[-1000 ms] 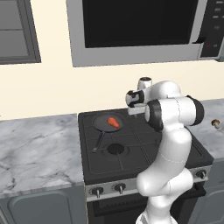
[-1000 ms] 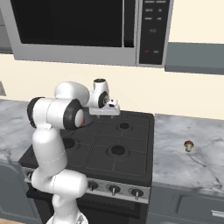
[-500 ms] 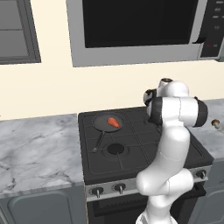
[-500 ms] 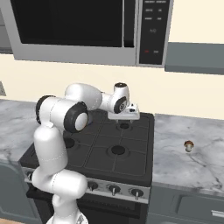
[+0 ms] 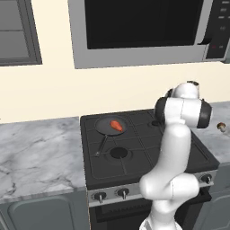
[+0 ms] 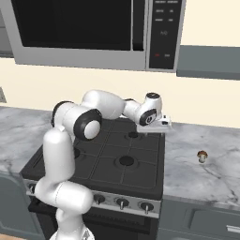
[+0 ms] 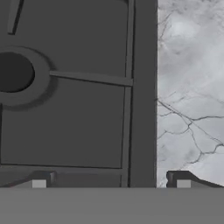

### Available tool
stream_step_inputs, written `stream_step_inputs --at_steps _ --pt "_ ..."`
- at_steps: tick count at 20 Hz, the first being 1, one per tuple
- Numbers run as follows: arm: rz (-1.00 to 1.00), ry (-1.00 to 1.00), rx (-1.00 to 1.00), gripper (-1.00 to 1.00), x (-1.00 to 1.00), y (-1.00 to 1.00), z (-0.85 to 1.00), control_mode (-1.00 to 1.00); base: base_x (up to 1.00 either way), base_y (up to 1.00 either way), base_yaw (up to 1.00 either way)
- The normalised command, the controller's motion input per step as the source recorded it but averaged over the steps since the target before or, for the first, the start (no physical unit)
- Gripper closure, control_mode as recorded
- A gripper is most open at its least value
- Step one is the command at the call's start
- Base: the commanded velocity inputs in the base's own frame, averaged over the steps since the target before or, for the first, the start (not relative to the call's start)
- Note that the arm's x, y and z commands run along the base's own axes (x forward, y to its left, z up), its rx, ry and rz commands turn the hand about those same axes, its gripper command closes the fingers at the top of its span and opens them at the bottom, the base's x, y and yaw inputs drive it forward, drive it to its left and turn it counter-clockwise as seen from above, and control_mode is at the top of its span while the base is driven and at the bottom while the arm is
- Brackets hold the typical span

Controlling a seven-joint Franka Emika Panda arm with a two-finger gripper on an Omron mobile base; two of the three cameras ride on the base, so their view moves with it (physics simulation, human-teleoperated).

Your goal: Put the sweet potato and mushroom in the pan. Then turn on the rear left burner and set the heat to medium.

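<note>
The arm is reaching across the stove [image 6: 117,159] toward its right edge, and the gripper [image 6: 164,123] is now hanging over the seam where the black cooktop meets the marble tabletop [image 6: 201,173]. A second ago it was sitting over the rear left part of the stove, close to the pan; half a second ago it was above the middle of the back burners; now it is standing well to the right of both places. In the hand view the fingers [image 7: 41,183] are showing spread wide apart, one over the dark grate and the other over the grey marble, with nothing between them.

The sweet potato [image 5: 116,126] is lying inside the pan [image 5: 109,126], which is sitting on the rear left burner with its thin handle pointing toward the front of the stove. Neither has shifted over the last second.

The mushroom [image 6: 202,156] is lying on the tabletop to the right of the stove, well apart from the gripper, in the same spot as before. In the left base view it is peeking out just past the arm's elbow [image 5: 221,127].
</note>
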Motion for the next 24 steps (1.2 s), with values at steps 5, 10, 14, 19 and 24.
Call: stream_step_inputs --at_steps 5,10,14,19,24 --pt "0.09 -0.03 0.02 -1.0 -0.71 -1.0 -0.12 -1.0 0.0 0.0 0.0" --pt "0.18 -0.09 0.04 -1.0 -0.94 -0.69 -0.05 -1.0 0.0 0.0 0.0" --pt "0.22 -0.04 0.02 -1.0 -0.54 -0.5 0.0 -1.0 0.0 0.0 0.0" --pt "0.06 0.0 0.0 -1.0 0.25 -0.51 0.05 -1.0 0.0 0.0 0.0" --pt "-0.08 0.06 0.0 -1.0 0.5 -0.33 0.2 -1.0 0.0 0.0 0.0"
